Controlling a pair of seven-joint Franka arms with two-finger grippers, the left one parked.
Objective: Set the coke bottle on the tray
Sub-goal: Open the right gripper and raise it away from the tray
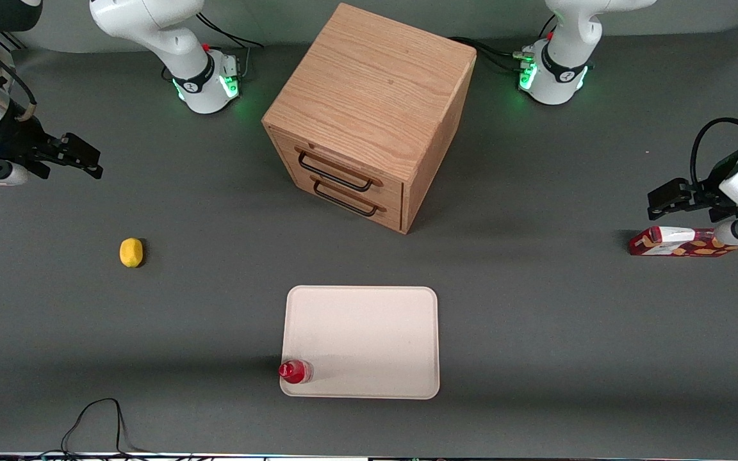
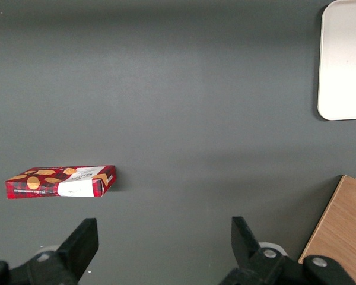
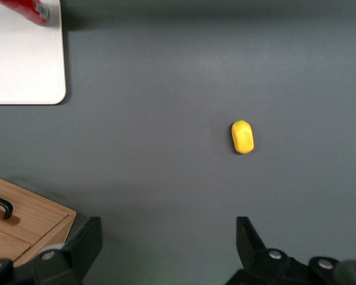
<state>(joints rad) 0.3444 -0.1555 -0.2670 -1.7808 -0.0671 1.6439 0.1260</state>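
The coke bottle (image 1: 295,371) stands upright, it seems, on the tray (image 1: 369,333), in the tray's corner nearest the front camera toward the working arm's end. The wooden drawer cabinet (image 1: 369,115) sits farther from the camera than the tray, well apart from it. The lemon (image 1: 131,252) lies toward the working arm's end of the table. The gripper (image 1: 90,161) hangs above the table there, fingers spread, farther from the camera than the lemon. The carton (image 1: 680,242) lies toward the parked arm's end.

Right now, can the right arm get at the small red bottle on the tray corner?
Probably yes. The small red bottle stands upright on the cream rectangular tray, nothing crowding it; the gripper hovers, jaws open, toward the working arm's end, with only bare table between.
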